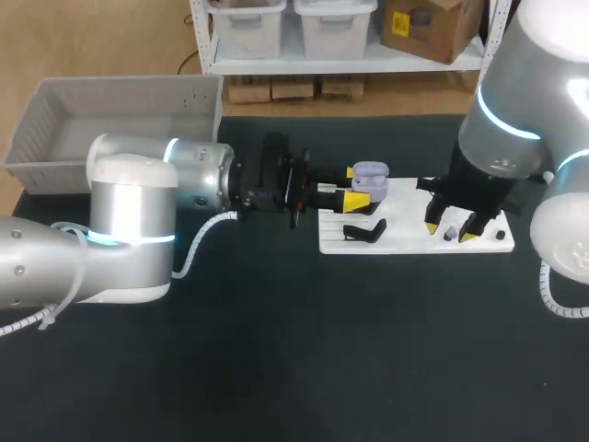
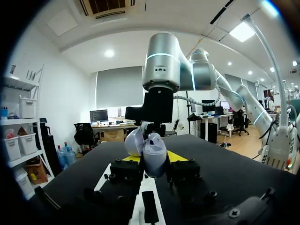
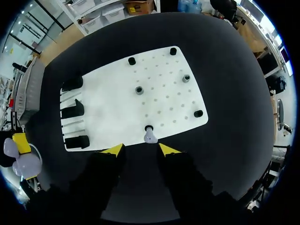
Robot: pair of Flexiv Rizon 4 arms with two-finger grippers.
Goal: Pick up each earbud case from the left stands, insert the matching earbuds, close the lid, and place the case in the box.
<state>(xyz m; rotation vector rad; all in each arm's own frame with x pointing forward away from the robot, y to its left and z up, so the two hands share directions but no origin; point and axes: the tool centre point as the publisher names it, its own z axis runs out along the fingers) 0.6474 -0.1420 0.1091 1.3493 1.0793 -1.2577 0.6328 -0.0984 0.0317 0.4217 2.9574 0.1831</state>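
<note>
One lilac earbud case (image 2: 154,161), lid open, gripped by left tool (image 1: 355,187).

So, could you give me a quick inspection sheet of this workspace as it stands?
Surface: black table with a white board on it.
Job's things: lavender case, lid open, held off the board; earbud at the board's edge; three black stands on the board; grey box at the table's far left corner.
Clutter: nothing seen.
Grippers: left gripper shut on the case; right gripper open, the earbud just ahead of its fingers.
Cables: white coiled cable along the left arm, another on the right arm.
Surroundings: nothing seen reaching over the table.
</note>
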